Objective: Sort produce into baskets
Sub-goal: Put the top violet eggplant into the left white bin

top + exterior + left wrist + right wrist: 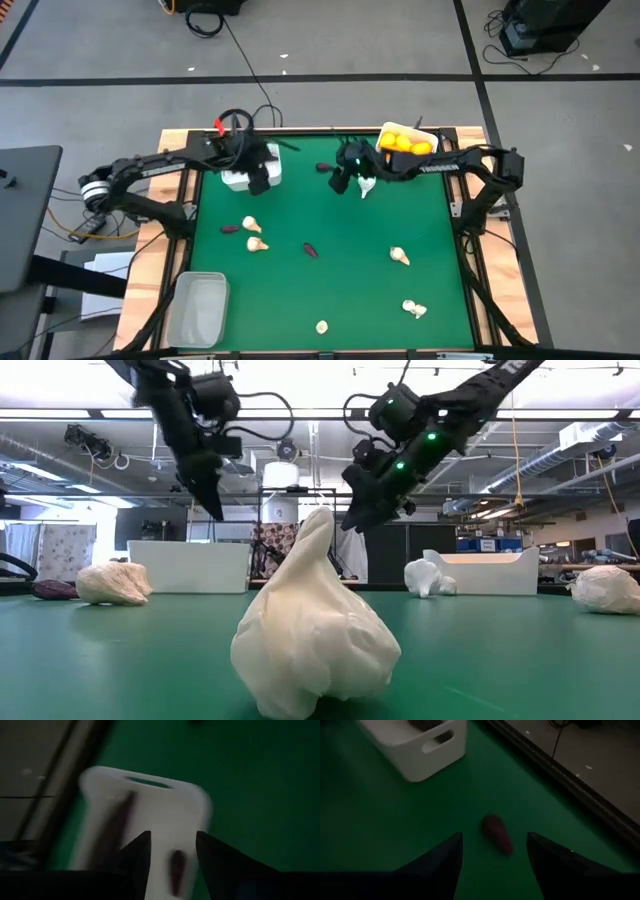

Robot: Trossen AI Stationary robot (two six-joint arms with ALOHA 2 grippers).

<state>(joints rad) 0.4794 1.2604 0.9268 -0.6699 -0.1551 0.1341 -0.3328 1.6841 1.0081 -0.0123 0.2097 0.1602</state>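
Observation:
My left gripper hangs open over a white basket at the table's far left. In the left wrist view its fingers frame the basket's inside, where slim dark purple pieces lie. My right gripper hovers open above the mat at the far middle. A purple eggplant piece lies on the mat just ahead of its fingers, untouched. A second white basket at the far right holds yellow citrus. A clear basket stands at the near left.
Garlic bulbs lie scattered on the green mat: one beside my right gripper, others at the left, the right and the near edge. More eggplant pieces lie toward the middle and left.

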